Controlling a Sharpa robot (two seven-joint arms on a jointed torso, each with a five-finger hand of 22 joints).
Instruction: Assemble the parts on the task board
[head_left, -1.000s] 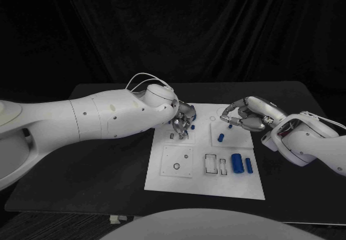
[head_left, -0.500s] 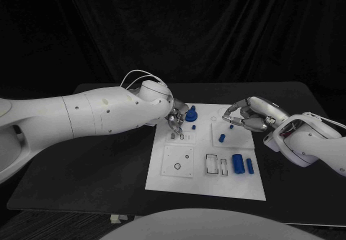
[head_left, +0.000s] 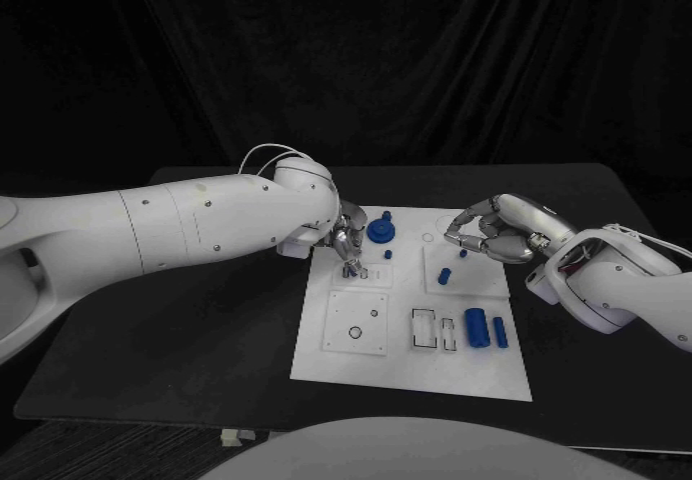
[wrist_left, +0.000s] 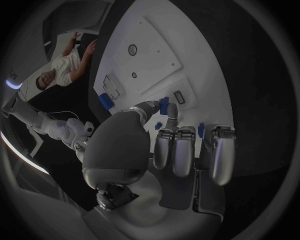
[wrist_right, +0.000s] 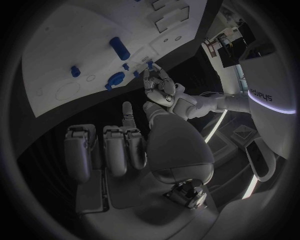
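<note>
Your left hand (head_left: 348, 243) hovers over the white task board's (head_left: 411, 375) far left corner, fingers curled downward, holding a small blue part. The round blue knob part (head_left: 381, 231) stands just beside them, toward the right hand (head_left: 488, 232), whose fingers are curled empty.

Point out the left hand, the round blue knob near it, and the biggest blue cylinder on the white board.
left hand (head_left: 351, 245), head view, fingers over the board.
round blue knob (head_left: 381, 231), head view, its top.
big blue cylinder (head_left: 475, 323), head view, its middle.

Left hand (head_left: 351, 243) fingers pointing down, holding a small blue part, right hand (head_left: 486, 232) curled, empty, both arms reaching inward
</note>
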